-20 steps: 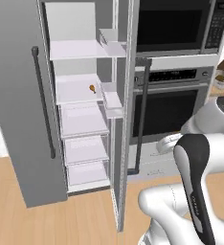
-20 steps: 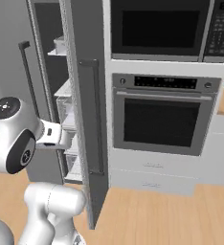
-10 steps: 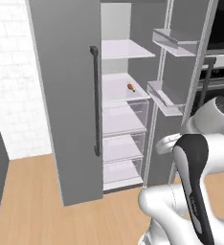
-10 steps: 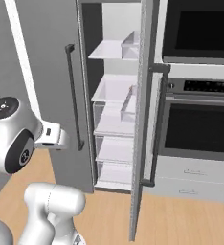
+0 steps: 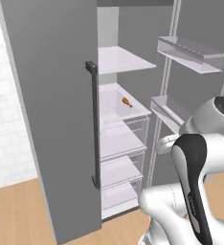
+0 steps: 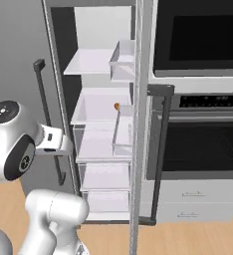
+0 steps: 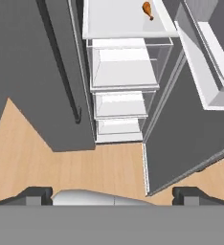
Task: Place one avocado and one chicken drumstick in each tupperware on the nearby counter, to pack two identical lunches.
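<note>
Claw (image 7: 112, 194) tips sat dark and blocky at the bottom of the hand view, spread wide apart with nothing between them, aimed down at the floor (image 7: 61, 158) in front of the fridge. That floor was pale wood plank, smooth and matte, running up to the foot of the cabinet.

The arm (image 5: 195, 191) stood folded close to the base in the left base view: glossy white rounded shells with a dark band along the upper link, elbow raised and forearm bent back toward the fridge. In the right base view its white shoulder (image 6: 11, 139) bulged at the left edge with a dark round joint cap.

Just beyond, the fridge stood with one door (image 5: 51, 115) shut, a flat dull-grey slab carrying a long dark vertical bar handle (image 5: 93, 124). The other door (image 5: 200, 95) was swung out, its inner face holding shallow white trays (image 5: 190, 52). Inside, thin white shelves (image 5: 123, 60) were stacked above clear-fronted drawers (image 5: 123, 143), all smooth and plastic-looking.

One chicken drumstick (image 5: 127, 102) lay on the middle shelf, a small orange-brown club shape with a thin bone end, near the back and well apart from the claw; it also showed as a small orange spot in the right base view (image 6: 117, 106) and at the top of the hand view (image 7: 147, 9).

Farther to the right, a built-in oven (image 6: 203, 144) with dark glass and a grey bar handle sat under a second dark-glass unit (image 6: 203, 40), with pale grey drawers (image 6: 198, 199) below. A white brick wall (image 5: 4, 95) showed left of the fridge.
</note>
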